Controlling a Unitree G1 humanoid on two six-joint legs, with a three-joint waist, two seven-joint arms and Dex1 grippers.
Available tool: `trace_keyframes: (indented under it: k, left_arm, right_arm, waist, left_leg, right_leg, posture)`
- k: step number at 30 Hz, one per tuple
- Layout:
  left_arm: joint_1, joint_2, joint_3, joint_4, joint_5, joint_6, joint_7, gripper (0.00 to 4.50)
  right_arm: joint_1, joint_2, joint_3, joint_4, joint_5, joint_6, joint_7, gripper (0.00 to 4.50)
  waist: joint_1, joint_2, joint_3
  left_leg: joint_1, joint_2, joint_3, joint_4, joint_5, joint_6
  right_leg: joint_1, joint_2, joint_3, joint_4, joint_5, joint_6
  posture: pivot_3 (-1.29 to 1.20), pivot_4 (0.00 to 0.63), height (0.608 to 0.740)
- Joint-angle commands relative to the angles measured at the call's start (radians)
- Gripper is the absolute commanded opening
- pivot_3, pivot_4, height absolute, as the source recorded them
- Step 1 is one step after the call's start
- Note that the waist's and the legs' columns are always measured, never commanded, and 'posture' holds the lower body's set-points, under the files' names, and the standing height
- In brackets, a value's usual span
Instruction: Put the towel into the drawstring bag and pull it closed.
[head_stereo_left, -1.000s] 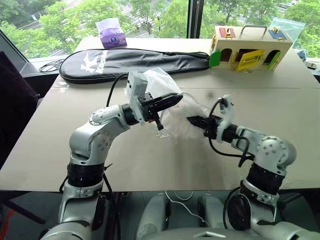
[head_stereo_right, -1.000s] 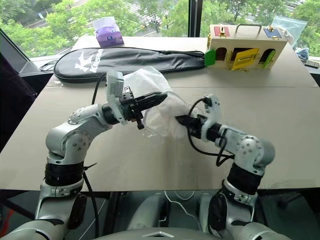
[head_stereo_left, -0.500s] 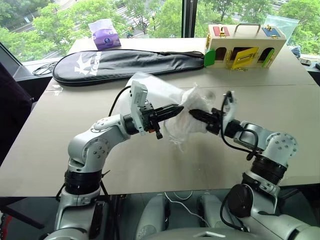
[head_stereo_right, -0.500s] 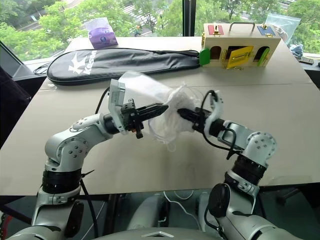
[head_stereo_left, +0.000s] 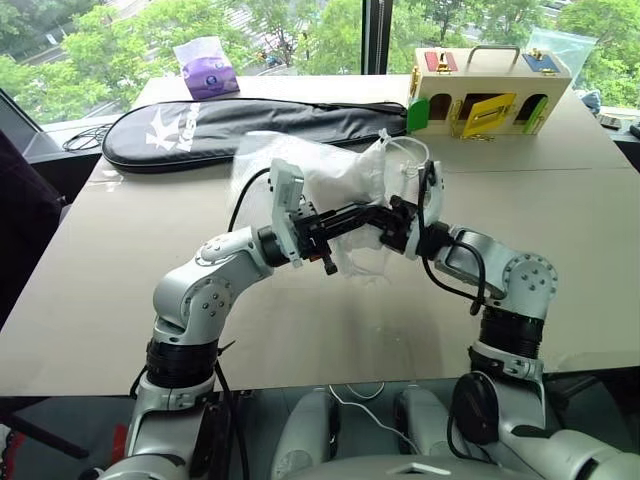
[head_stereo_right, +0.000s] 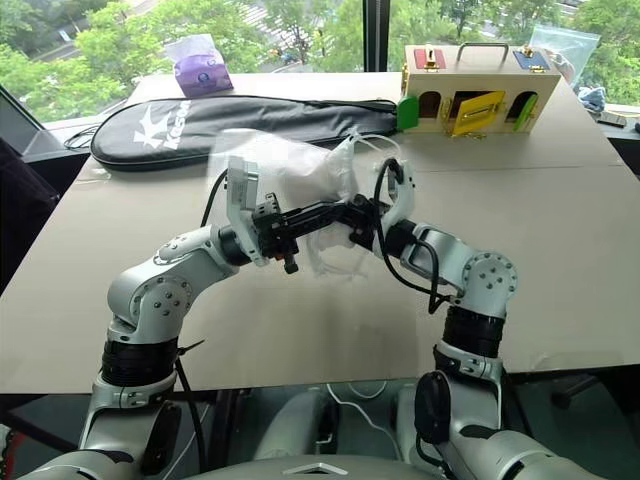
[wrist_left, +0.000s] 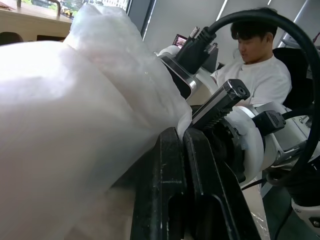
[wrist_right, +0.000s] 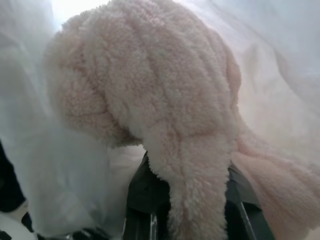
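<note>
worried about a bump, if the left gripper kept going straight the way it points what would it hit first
Most likely the right gripper. The left gripper, shut on the bag, points straight at it, and their tips look nearly touching, though depth is unclear.

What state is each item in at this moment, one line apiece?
drawstring bag: lifted off the table, left tool shut on its fabric.
towel: pinched in the right tool, up against the bag.
black racket case: lying flat, zipped.
purple tissue pack: standing at the far table edge.
wooden latch box: yellow door swung open.
</note>
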Motion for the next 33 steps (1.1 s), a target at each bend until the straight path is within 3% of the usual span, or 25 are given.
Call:
trace_keyframes:
  k: [1, 5, 9, 11, 14, 15, 24, 33]
  left_arm:
    - [0.002, -0.007, 0.001, -0.034, -0.026, -0.011, -0.017, 0.00]
    - [-0.005, -0.012, -0.002, -0.023, -0.017, -0.026, -0.020, 0.00]
    - [-0.027, -0.029, 0.005, 0.004, 0.002, -0.060, -0.017, 0.00]
    - [-0.026, -0.027, 0.002, 0.007, 0.015, -0.068, -0.020, 0.00]
    - [-0.020, -0.018, 0.004, 0.019, 0.043, -0.086, -0.023, 0.00]
    - [-0.021, -0.016, 0.007, 0.027, 0.051, -0.092, -0.022, 0.00]
    - [-0.036, 0.015, 0.018, 0.079, 0.096, -0.121, -0.046, 0.00]
    - [-0.033, 0.022, 0.008, 0.084, 0.099, -0.128, -0.053, 0.00]
  right_arm:
    - [-0.009, 0.189, 0.072, 0.012, 0.087, -0.109, -0.012, 0.04]
    - [0.012, 0.102, 0.205, 0.015, 0.042, -0.100, 0.023, 0.04]
    - [0.016, 0.070, 0.239, 0.012, 0.034, -0.119, 0.054, 0.04]
    - [0.014, 0.058, 0.230, 0.003, 0.027, -0.144, 0.077, 1.14]
    - [0.030, 0.020, 0.233, -0.023, 0.018, -0.155, 0.107, 2.36]
    - [0.038, 0.004, 0.235, -0.032, 0.008, -0.151, 0.119, 2.51]
    - [0.102, -0.102, 0.205, -0.092, 0.032, -0.149, 0.161, 2.72]
    - [0.142, -0.128, 0.206, -0.118, 0.089, -0.170, 0.178, 2.72]
  waist:
    - [0.000, 0.000, 0.000]
    - [0.000, 0.000, 0.000]
    - [0.001, 0.000, 0.000]
    - [0.001, 0.000, 0.000]
    - [0.001, -0.001, 0.000]
    - [0.001, 0.000, 0.001]
    - [0.002, 0.000, 0.001]
    - [0.002, 0.000, 0.001]
  left_leg:
    - [0.000, 0.000, 0.000, 0.000, 0.000, 0.000]
    - [0.000, 0.000, 0.001, -0.001, 0.000, 0.000]
    - [0.000, 0.000, 0.000, -0.001, 0.000, 0.000]
    - [0.000, 0.000, 0.001, -0.001, 0.000, 0.000]
    - [0.000, 0.000, 0.000, -0.002, 0.000, 0.000]
    - [0.000, 0.000, 0.000, -0.003, 0.000, 0.000]
    - [-0.001, 0.000, 0.000, -0.005, 0.000, 0.000]
    - [-0.001, 0.000, 0.000, -0.007, 0.000, 0.000]
  right_leg:
    - [0.000, 0.000, 0.000, 0.000, 0.000, 0.000]
    - [0.000, 0.000, 0.000, -0.001, 0.000, 0.000]
    - [0.000, 0.000, 0.000, -0.001, 0.000, 0.000]
    - [0.000, 0.000, 0.000, -0.002, 0.000, 0.000]
    - [0.000, 0.000, 0.000, -0.002, 0.000, 0.000]
    - [0.000, 0.000, 0.000, -0.003, 0.000, 0.000]
    - [-0.001, 0.000, -0.001, -0.005, 0.000, 0.000]
    - [-0.001, 0.000, -0.001, -0.008, 0.000, 0.000]
  posture:
    - [0.00, 0.150, 0.740]
    - [0.00, 0.150, 0.740]
    - [0.00, 0.150, 0.740]
    - [0.00, 0.150, 0.740]
    - [0.00, 0.150, 0.740]
    - [0.00, 0.150, 0.740]
    - [0.00, 0.150, 0.740]
    - [0.00, 0.150, 0.740]
